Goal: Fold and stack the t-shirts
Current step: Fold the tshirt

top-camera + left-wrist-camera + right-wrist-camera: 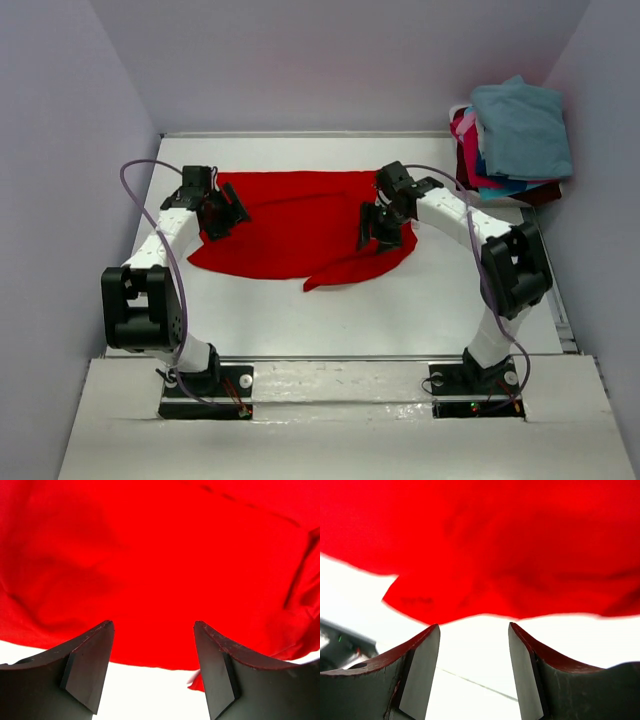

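A bright red t-shirt (pixel 295 225) lies spread and rumpled across the middle of the white table (pixel 330 320), one sleeve trailing toward the front right. My left gripper (pixel 226 214) hovers open over its left edge. In the left wrist view the red t-shirt (pixel 150 555) fills the picture, and its hem runs between the spread fingers of the left gripper (pixel 152 625), which hold nothing. My right gripper (pixel 379 231) is over the shirt's right side. In the right wrist view the right gripper (pixel 474 626) is open and empty, and the red t-shirt's (pixel 495 550) edge lies just beyond its tips.
A pile of t-shirts (pixel 515 140) sits at the back right corner: teal-blue on top, pink, blue and dark maroon below. Lilac walls close in the table on the left, back and right. A thin seam (pixel 475 682) runs along the table's front edge.
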